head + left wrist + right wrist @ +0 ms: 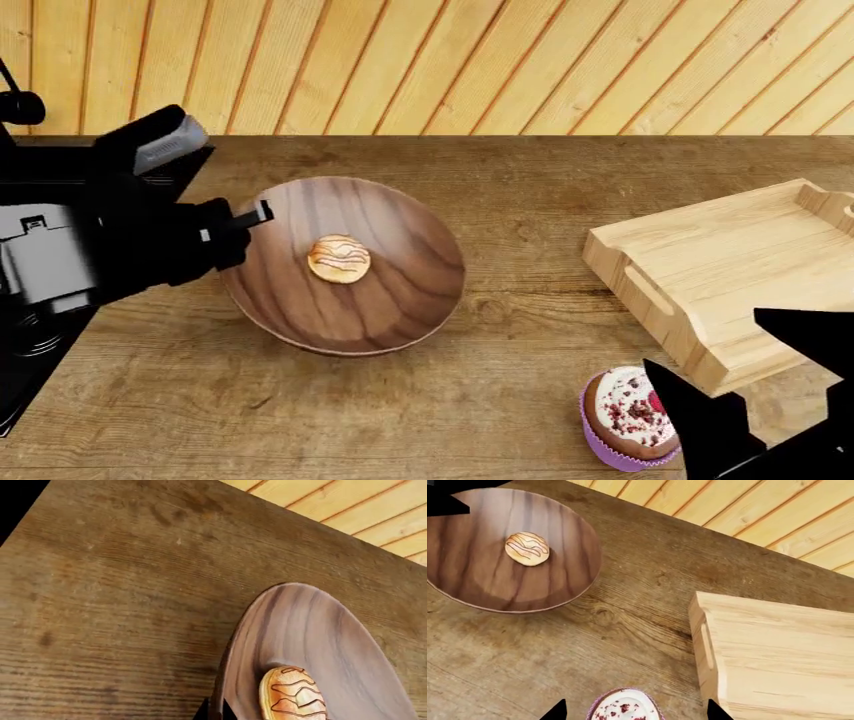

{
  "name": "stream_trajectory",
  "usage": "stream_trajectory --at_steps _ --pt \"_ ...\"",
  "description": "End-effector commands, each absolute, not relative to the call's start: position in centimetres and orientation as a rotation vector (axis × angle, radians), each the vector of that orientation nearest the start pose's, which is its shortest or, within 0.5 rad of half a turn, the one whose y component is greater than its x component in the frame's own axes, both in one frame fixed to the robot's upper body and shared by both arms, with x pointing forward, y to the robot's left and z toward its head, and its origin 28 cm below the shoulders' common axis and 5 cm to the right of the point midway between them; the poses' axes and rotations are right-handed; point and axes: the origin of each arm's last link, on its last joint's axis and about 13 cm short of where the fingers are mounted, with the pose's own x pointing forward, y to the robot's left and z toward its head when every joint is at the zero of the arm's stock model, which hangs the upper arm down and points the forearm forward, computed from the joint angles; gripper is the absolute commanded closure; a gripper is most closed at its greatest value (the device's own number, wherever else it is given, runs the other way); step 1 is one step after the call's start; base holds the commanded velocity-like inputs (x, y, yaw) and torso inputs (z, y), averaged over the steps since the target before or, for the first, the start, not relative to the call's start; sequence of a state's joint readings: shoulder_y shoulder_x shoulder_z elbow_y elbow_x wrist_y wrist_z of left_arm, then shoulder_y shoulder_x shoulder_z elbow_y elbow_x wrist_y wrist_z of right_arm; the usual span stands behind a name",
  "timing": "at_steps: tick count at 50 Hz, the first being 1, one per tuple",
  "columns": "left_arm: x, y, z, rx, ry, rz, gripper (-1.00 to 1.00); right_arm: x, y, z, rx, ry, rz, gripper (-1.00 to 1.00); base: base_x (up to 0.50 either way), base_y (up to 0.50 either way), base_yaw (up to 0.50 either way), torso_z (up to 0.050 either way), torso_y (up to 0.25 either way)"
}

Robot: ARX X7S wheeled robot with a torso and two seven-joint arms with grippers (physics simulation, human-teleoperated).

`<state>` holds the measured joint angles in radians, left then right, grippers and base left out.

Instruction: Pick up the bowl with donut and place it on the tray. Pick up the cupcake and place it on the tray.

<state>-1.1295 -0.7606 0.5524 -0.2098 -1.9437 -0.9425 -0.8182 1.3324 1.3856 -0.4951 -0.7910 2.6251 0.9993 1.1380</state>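
My left fingers [254, 213] pinch the near-left rim of the wide dark walnut wooden bowl [387, 270]; the pale-wood rectangular tray [747, 260] lies well to its right; right fingers [634, 711] spread over the purple-wrapped cupcake [630, 418].

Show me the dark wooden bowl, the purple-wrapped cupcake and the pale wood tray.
dark wooden bowl [387, 290], head view, bare inner wall
purple-wrapped cupcake [627, 415], head view, white frosting
pale wood tray [761, 260], head view, bare floor
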Motion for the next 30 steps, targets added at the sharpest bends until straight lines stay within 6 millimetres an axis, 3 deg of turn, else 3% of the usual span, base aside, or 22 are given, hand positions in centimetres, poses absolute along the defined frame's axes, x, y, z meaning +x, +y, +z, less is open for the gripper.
stream_trajectory --at_steps 1,8,19,30 --pt "29.0 27.8 26.3 -0.499 0.503 -0.109 1.00 9.1 -16.8 32.0 -0.239 0.410 0.298 -1.00 0.00 0.00 0.00 0.000 0.000" --pt "28.4 27.0 26.8 -0.545 0.461 -0.116 1.00 9.1 -16.8 32.3 -0.236 0.399 0.296 -1.00 0.00 0.00 0.00 0.000 0.001" --pt "28.3 27.4 28.3 -0.597 0.363 -0.090 1.00 9.1 -15.7 32.3 -0.341 0.459 0.318 -1.00 0.00 0.00 0.00 0.000 0.000" --pt "27.7 27.5 29.1 -0.670 0.313 -0.091 1.00 9.1 -15.3 32.3 -0.314 0.536 0.291 -1.00 0.00 0.00 0.00 0.000 0.001"
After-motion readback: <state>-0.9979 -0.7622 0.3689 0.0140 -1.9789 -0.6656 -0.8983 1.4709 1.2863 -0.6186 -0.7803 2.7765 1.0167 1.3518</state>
